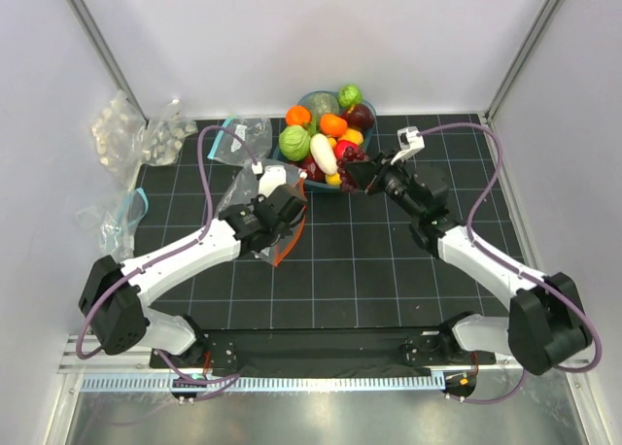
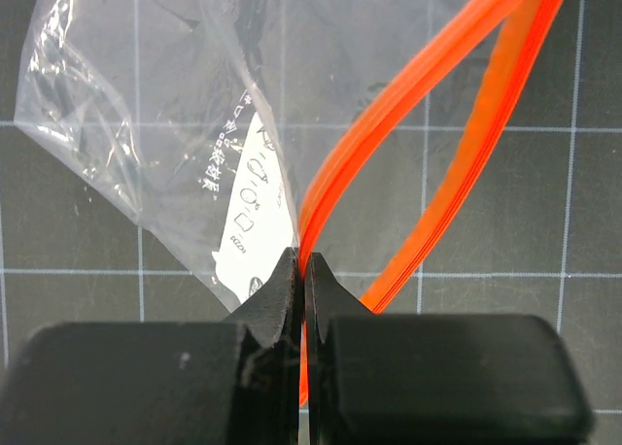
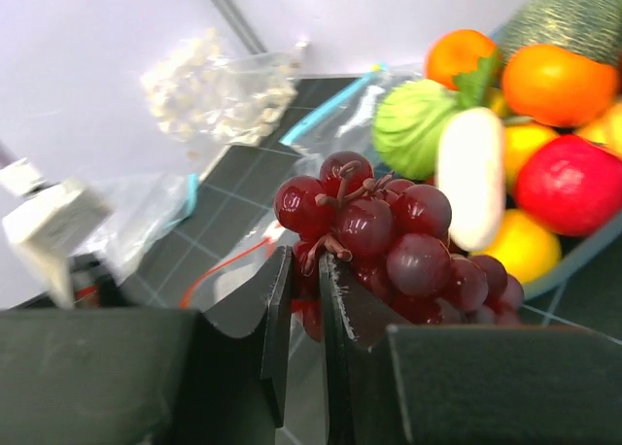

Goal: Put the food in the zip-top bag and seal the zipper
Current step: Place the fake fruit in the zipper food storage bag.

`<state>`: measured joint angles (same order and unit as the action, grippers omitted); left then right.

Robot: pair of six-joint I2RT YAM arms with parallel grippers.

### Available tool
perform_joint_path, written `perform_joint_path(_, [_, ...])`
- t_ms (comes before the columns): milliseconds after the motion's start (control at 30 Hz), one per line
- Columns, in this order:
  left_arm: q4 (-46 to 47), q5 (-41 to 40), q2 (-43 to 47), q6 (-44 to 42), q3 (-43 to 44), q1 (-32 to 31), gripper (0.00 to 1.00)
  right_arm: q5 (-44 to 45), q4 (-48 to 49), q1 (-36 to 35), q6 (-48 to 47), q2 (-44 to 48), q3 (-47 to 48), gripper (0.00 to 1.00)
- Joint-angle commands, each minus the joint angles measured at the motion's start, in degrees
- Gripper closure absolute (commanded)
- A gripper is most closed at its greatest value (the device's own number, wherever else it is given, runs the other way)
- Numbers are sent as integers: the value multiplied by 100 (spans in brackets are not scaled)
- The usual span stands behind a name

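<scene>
A white label (image 2: 255, 212) on the zip-top bag (image 2: 146, 124) is showing print too small to read, only in the left wrist view. The left gripper (image 2: 303, 270) is clenching the orange-red zipper (image 2: 418, 85), left of the table's (image 1: 389, 270) middle. The right gripper (image 3: 306, 285) is pinching the purple grapes (image 3: 389, 231) beside the bowl (image 3: 583, 251) near the far edge.

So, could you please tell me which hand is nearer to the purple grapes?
Right. The right hand is closed on the purple grapes by the bowl; the left hand is off to their left, clamped on the orange-red zipper of the zip-top bag.
</scene>
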<state>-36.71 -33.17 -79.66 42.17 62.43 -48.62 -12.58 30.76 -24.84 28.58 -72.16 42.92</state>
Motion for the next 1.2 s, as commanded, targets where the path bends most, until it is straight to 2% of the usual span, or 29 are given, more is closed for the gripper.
perform_joint_path(0, [85,-111,-154,-157,357,2,100,-429,545,-135,8,605,-90,89])
perform_joint_path(133, [-116,178,-550,-210,831,11,100,-614,203,-267,-89,1352,-161,90])
perform_joint_path(400, [-337,1610,-955,-157,1683,11,100,-834,-202,-407,-28,2442,-187,90])
perform_joint_path(867, [-240,3499,-850,168,2282,11,99,-834,-264,-408,43,2672,-205,91])
perform_joint_path(1167, [-29,3914,-841,327,2352,11,100,-983,-123,-408,148,2549,-205,91])
